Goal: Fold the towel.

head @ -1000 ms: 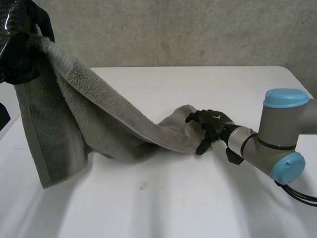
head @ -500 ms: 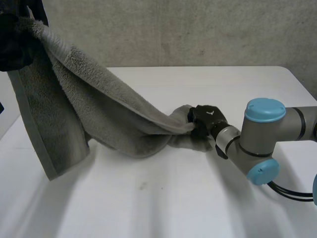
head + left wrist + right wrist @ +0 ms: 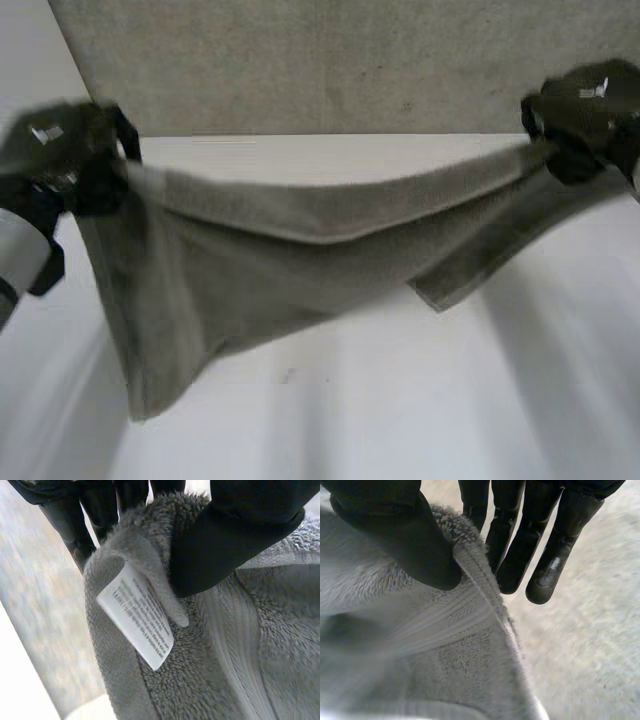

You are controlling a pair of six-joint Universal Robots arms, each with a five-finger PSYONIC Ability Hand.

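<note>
Check the white care label [image 3: 135,630] sewn at a corner of the towel [image 3: 300,250]: its print is too small to read. The left hand [image 3: 60,160] pinches this corner between thumb and fingers, with the label just beside the thumb. The right hand [image 3: 585,115] clamps the opposite end, thumb pressing the hem against the fingers. You see the towel stretched above the table [image 3: 400,420], its long axis running from hand to hand. The middle sags and one corner droops below the left hand.
</note>
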